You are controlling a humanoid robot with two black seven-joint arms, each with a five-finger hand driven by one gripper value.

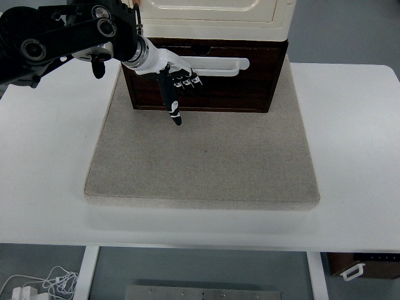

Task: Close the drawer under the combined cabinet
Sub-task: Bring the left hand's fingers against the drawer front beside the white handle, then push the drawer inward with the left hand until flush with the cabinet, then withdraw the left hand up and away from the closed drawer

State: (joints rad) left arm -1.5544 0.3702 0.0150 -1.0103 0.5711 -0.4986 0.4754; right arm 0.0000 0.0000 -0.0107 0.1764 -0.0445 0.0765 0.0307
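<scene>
The combined cabinet stands at the back of the grey mat, cream on top. Under it is a dark brown drawer with a white bar handle. The drawer front sits flush under the cream body. My left hand reaches in from the upper left and rests against the left part of the drawer front. Its fingers are curled just below the handle's left end, and one black-tipped digit points down toward the mat. It holds nothing. The right arm does not show.
A grey felt mat lies on the white table. Below the table's front edge, a brown box with a white handle sits at the lower right, and white cables lie at the lower left.
</scene>
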